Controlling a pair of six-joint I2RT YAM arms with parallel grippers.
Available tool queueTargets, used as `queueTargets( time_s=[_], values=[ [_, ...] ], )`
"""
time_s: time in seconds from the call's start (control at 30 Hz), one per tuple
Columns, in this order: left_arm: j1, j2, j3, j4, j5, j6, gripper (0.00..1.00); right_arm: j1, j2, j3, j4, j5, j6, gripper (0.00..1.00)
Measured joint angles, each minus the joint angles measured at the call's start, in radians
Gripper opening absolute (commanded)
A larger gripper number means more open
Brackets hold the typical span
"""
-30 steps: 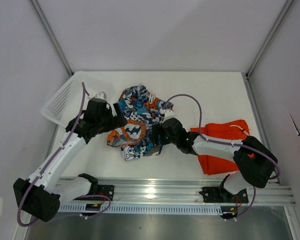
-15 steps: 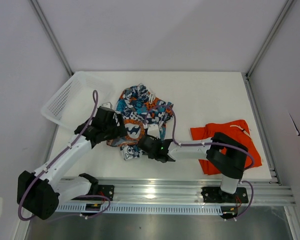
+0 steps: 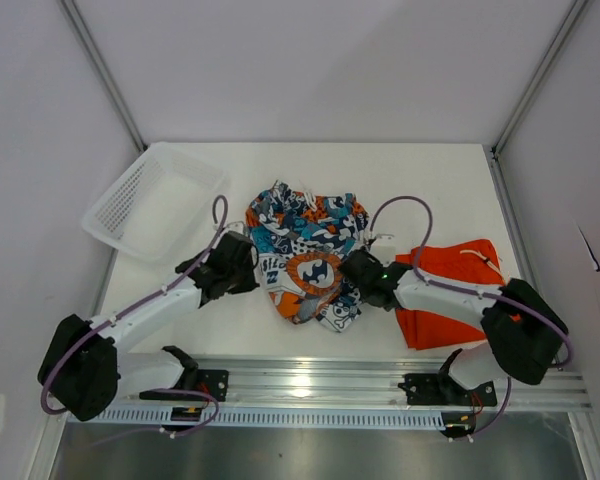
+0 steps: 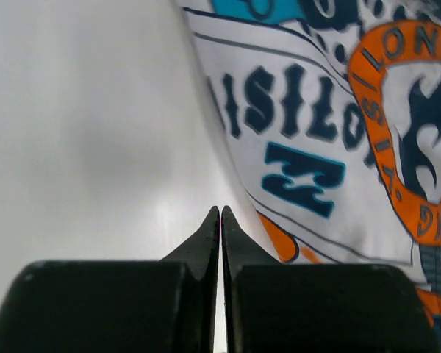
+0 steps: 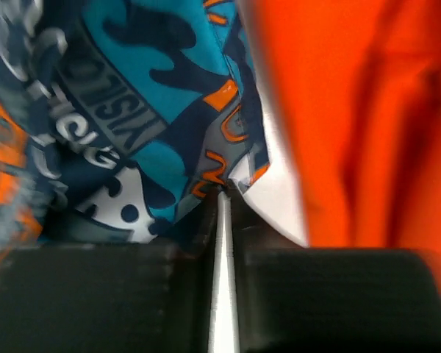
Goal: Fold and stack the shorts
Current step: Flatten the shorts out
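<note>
Left gripper (image 4: 219, 213): fingers were pressed together, tips low over the table (image 4: 81, 147) against the left hem of the patterned shorts (image 4: 316, 147), with no cloth visibly between them. Right gripper (image 5: 225, 193): fingers were closed, pinching a hem corner on the right side of those shorts, which lay crumpled between both grippers. The orange shorts (image 3: 460, 290) lay just to their right and the white basket (image 3: 150, 200) well to their left.

Robotics lab cell here: white table (image 3: 440, 180), plain wall panels (image 3: 310, 70), aluminium posts (image 3: 105, 75), left arm (image 3: 150, 305) and right arm (image 3: 450, 292) bolted to a metal rail (image 3: 310, 375) up front.
</note>
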Motion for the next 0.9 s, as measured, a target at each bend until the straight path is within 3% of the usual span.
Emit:
queueTargets(
  time_s=[0.03,0.07,0.1,0.23,0.3,0.47,0.9],
  values=[
    [-0.045,-0.008,-0.011,0.010,-0.003,-0.016,0.00,-0.025,-0.039,-0.008,-0.016,0.002,0.003,0.30],
    [-0.097,-0.024,-0.025,0.016,-0.010,-0.033,0.00,-0.045,-0.077,-0.010,-0.032,0.006,0.002,0.51],
    [-0.139,-0.040,-0.035,0.017,-0.015,-0.049,0.00,-0.058,-0.106,-0.010,-0.039,0.010,0.003,0.53],
    [-0.332,-0.172,-0.094,0.019,-0.043,-0.153,0.00,-0.094,-0.248,-0.013,-0.044,0.001,-0.009,0.55],
    [-0.360,-0.238,-0.111,0.001,-0.065,-0.189,0.00,-0.105,-0.319,-0.026,-0.027,-0.024,-0.014,0.57],
    [-0.351,-0.334,-0.106,-0.086,-0.162,-0.235,0.01,-0.165,-0.422,-0.065,0.081,-0.160,-0.039,0.57],
    [-0.253,-0.409,-0.082,-0.205,-0.174,-0.238,0.19,-0.254,-0.217,-0.072,0.370,-0.470,-0.052,0.55]
  ],
)
